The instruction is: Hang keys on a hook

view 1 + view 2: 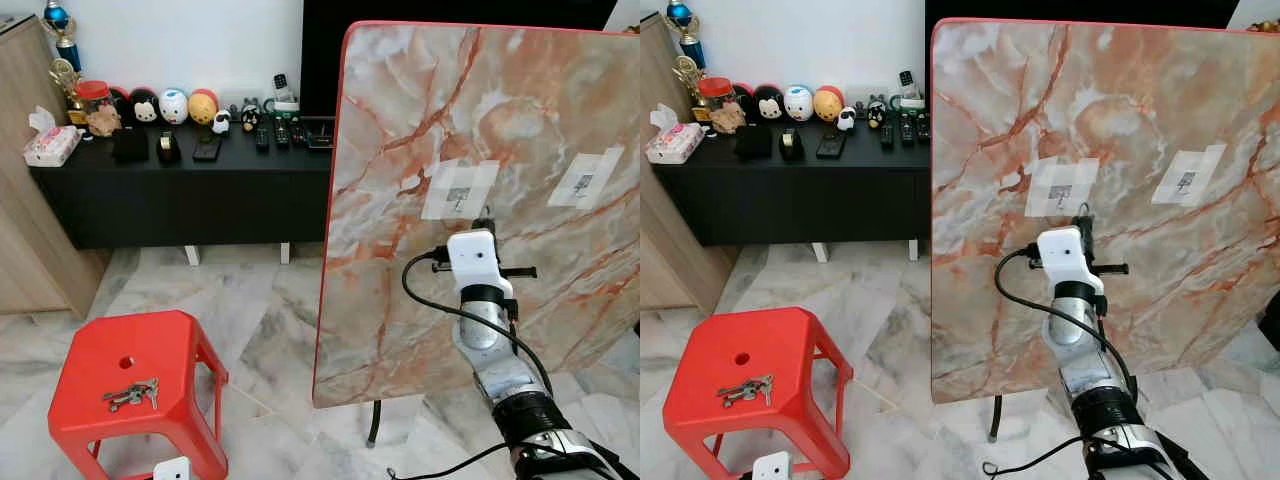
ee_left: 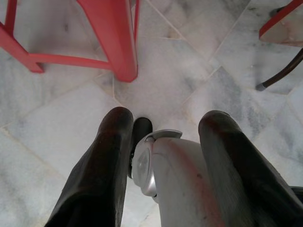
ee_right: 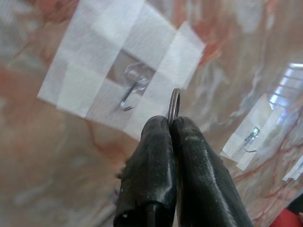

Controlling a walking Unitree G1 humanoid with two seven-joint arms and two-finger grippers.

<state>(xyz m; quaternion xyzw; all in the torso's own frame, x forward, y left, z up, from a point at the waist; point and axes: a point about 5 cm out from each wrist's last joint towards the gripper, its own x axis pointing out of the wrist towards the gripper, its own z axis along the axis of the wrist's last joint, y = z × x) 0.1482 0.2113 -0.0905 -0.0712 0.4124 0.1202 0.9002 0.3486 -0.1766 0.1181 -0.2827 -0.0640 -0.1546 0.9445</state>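
In the left eye view the right gripper [image 1: 484,222] is raised against the upright marble-patterned tabletop [image 1: 400,120], its tip just below the nearer of two taped patches, where a small hook [image 1: 459,198] sits; a second taped hook [image 1: 583,184] lies well apart toward the robot's right. A bunch of keys [image 1: 131,394] rests on the red stool [image 1: 90,370], far to the left and low. The right eye view gives the same layout, with the arm's white wrist housing [image 1: 1067,257] right under the nearer patch. In the left wrist view the left gripper [image 2: 165,142] hangs low over the marble floor [image 2: 199,71] beside the stool's leg, its fingers [image 2: 102,175] spread apart and empty. In the right wrist view the two black fingers [image 3: 151,165] are pressed together on a thin metal key ring [image 3: 174,105], which stands edge-on beyond their tips. The clear hook with its wire tip is near the ring but off to one side of it, not yet threaded. I judge the coming move turns on that sideways offset: the ring's opening must line up with the hook's upturned tip, and the right arm is plainly the nearer one.
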